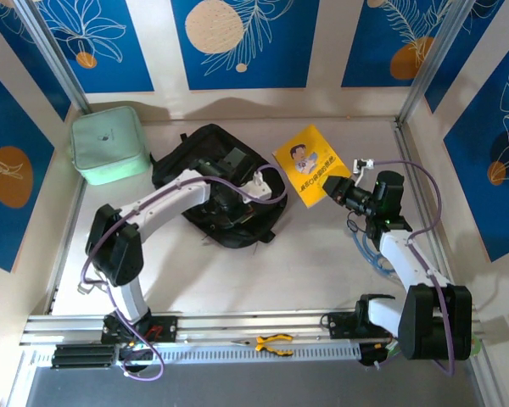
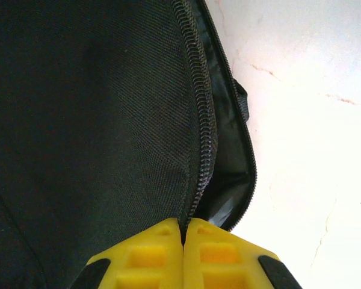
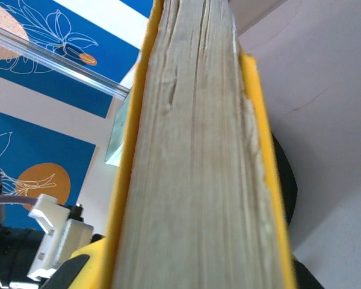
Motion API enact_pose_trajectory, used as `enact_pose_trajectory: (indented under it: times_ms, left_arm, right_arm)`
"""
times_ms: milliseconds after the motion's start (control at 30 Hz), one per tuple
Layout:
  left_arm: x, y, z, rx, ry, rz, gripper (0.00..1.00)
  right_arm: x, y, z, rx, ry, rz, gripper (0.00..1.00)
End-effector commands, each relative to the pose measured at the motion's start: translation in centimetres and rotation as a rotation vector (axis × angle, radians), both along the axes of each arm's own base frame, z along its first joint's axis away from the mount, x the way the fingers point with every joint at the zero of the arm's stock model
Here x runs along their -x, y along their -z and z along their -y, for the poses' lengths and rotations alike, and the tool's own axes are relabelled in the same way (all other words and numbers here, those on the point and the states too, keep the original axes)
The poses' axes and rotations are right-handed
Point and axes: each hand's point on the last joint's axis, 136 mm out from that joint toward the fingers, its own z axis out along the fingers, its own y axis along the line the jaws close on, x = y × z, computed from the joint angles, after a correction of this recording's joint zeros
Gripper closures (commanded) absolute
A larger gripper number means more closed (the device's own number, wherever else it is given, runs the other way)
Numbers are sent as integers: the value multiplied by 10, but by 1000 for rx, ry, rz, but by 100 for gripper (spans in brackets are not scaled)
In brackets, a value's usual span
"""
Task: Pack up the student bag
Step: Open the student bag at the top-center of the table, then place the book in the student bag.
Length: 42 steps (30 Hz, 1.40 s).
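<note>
Left gripper [image 2: 183,232] clamps shut on the zipper lip of the student bag [image 1: 208,144] lying mid-table, likely to hold its mouth open, while right gripper [image 1: 339,188] pinches the yellow book [image 1: 305,159] just beside it, ready to load.

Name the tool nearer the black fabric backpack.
Left. The left tool is shut on the zipper edge of the black fabric backpack; the right tool is off to its right, clamping a yellow book.
</note>
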Motion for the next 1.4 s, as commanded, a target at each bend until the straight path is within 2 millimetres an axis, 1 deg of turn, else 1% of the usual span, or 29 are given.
enact_pose_trajectory:
  times_ms: [0, 133, 200, 300, 433, 567, 700, 767, 867, 1033, 1133, 1300, 1367]
  left_arm:
    - [-9, -25, -4, 67, -53, 75, 100]
    - [-29, -42, -16, 97, -156, 185, 100]
    - [-42, -49, -26, 103, -235, 252, 100]
    - [-56, -64, -36, 135, -329, 331, 100]
    - [-59, -91, -29, 260, -354, 392, 100]
    - [-66, -127, -26, 394, -381, 511, 100]
    - [-68, -156, -19, 519, -373, 585, 100]
    - [-68, -165, -15, 556, -357, 604, 100]
    - [-68, -166, -10, 565, -328, 608, 100]
    - [-64, -152, -6, 549, -294, 578, 100]
    - [-59, -148, -5, 557, -273, 564, 100]
    - [-51, -146, -4, 562, -241, 547, 100]
    - [-50, -145, -4, 562, -238, 542, 100]
  right_arm:
    - [2, -18, 6, 26, 21, 85, 100]
    - [5, -18, 17, 38, 73, 75, 100]
    - [8, -15, 25, 48, 120, 46, 100]
    - [16, -9, 32, 51, 168, -23, 100]
    - [35, -4, 25, 29, 145, -91, 100]
    - [52, 4, 11, -19, 100, -149, 100]
    - [56, 10, -3, -91, 66, -183, 100]
    - [54, 9, -11, -113, 42, -191, 100]
    - [52, 8, -24, -104, 3, -200, 100]
    - [44, 6, -49, -86, -70, -212, 100]
    - [36, 8, -63, -76, -126, -251, 100]
    - [23, 7, -96, -66, -262, -281, 100]
    - [17, 8, -112, -64, -313, -293, 100]
